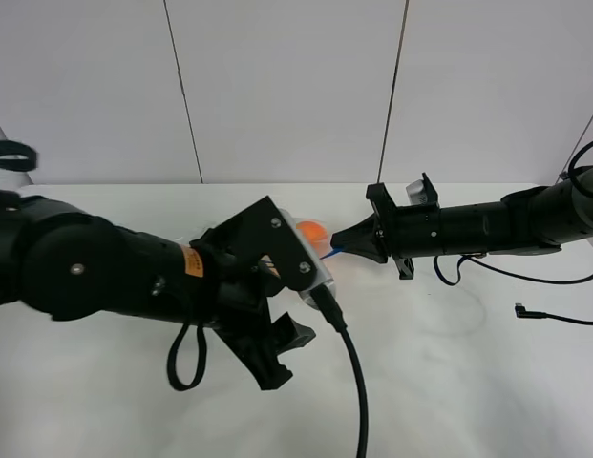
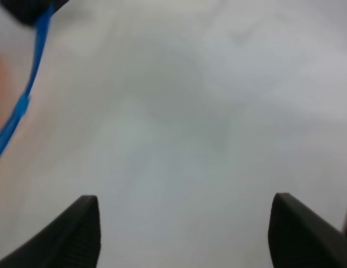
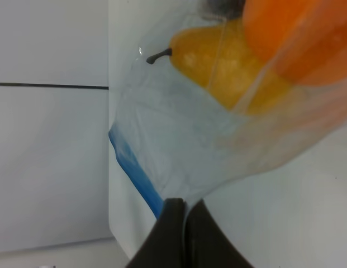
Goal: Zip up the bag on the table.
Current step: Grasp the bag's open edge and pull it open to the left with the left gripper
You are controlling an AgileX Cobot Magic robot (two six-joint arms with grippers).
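Observation:
The bag (image 3: 179,145) is clear plastic, with a yellow pear-like fruit (image 3: 229,67) and an orange fruit (image 3: 296,39) inside. Its blue zip strip (image 3: 137,178) runs along one edge. My right gripper (image 3: 181,234) is shut on that strip at the bag's end; in the high view its tip (image 1: 336,250) meets the strip beside the orange fruit (image 1: 313,232). My left gripper (image 2: 184,234) is open, its fingers (image 2: 78,234) wide apart over a blurred pale surface, with the blue strip (image 2: 28,95) off to one side. In the high view my left arm (image 1: 229,277) covers most of the bag.
The white table (image 1: 449,363) stretches wide around the bag. A loose black cable (image 1: 544,315) lies on it at the right. The left wrist's cable (image 1: 358,382) trails toward the front edge. A panelled white wall (image 1: 296,86) stands behind.

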